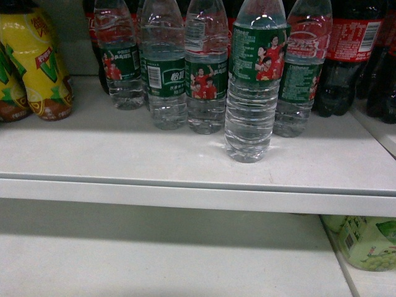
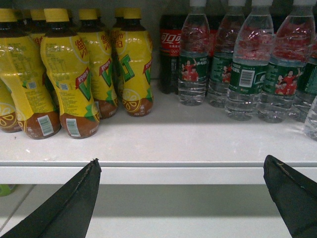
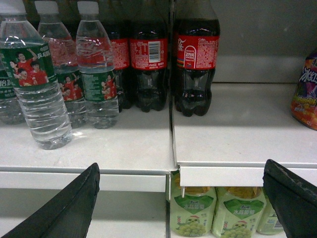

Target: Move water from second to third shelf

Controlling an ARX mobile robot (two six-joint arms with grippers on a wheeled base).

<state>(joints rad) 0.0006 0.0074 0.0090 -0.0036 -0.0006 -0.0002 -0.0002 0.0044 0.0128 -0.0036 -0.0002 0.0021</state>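
Both your pincers, left pincer and right pincer, gape empty; take the front water bottle squarely mid-body.

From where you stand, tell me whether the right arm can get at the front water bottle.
Probably yes. The front water bottle stands ahead of its row near the shelf edge, and the right end effector is open with nothing between them.

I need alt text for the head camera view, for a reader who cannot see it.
A water bottle with a green label stands alone near the front of a white shelf, ahead of a row of similar bottles. Yellow drink bottles stand at left, cola bottles at right.
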